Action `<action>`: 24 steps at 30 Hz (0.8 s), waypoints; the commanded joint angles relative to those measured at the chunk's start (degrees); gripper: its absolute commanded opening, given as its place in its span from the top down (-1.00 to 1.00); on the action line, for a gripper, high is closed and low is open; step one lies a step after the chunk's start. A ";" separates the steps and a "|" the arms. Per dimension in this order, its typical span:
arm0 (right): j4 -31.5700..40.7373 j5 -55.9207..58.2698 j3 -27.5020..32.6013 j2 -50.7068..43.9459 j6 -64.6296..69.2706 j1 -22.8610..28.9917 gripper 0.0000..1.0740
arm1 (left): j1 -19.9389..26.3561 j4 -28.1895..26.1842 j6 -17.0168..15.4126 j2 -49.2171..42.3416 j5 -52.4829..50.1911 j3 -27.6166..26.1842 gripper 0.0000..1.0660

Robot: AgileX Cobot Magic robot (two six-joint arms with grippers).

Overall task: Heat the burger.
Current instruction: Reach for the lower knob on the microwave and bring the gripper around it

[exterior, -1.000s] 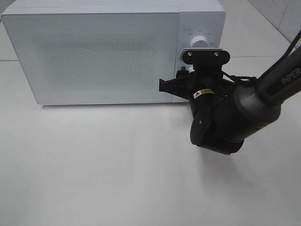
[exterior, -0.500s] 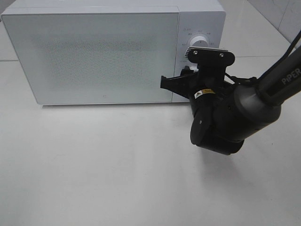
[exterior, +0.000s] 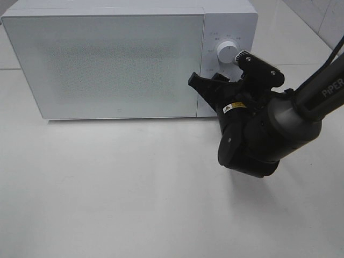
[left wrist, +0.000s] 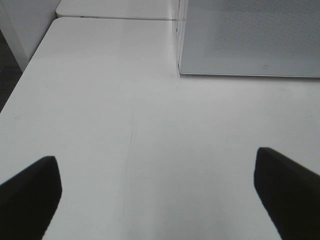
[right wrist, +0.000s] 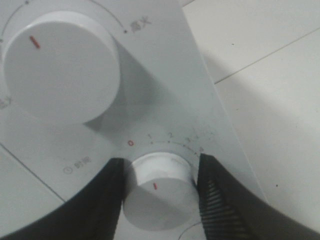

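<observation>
The burger is out of view. The white microwave [exterior: 107,64] stands at the back of the table with its frosted door closed. My right gripper [exterior: 210,81] is at its control panel. In the right wrist view the two black fingers [right wrist: 100,200] press both sides of the lower timer knob [right wrist: 157,192], whose red mark points past the 0, toward the 1. The upper knob [right wrist: 60,75] sits free beside it. My left gripper [left wrist: 157,185] hangs open over bare table with nothing between its fingers, near the microwave's left corner [left wrist: 182,70].
The white tabletop [exterior: 107,188] stretches in front of the microwave. My right arm's bulky black wrist [exterior: 252,140] hangs over the table just in front of the control panel. The table's left edge [left wrist: 20,95] shows in the left wrist view.
My right gripper has closed a little and rolled clockwise at the lower knob, so its camera mount now tilts and uncovers the upper knob. The left gripper has not moved.
</observation>
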 commanded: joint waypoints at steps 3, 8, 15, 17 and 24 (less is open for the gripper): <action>-2.23 1.55 -0.57 -0.11 9.00 -0.11 0.62 | 0.06 -0.34 -0.23 -1.43 -0.34 0.23 -0.83; -2.29 3.78 -0.57 -0.11 18.74 -0.11 0.62 | 0.06 -0.34 -0.23 -1.43 -0.34 0.23 -0.83; -3.55 5.90 -0.57 -0.11 30.83 -0.11 0.62 | 0.06 -0.34 -0.23 -1.43 -0.34 0.23 -0.83; -3.72 5.96 -0.57 -0.11 34.03 -0.11 0.61 | 0.06 -0.34 -0.23 -1.43 -0.34 0.23 -0.83; -4.93 5.50 -0.57 -0.11 45.15 -0.11 0.61 | 0.06 -0.34 -0.23 -1.43 -0.34 0.23 -0.83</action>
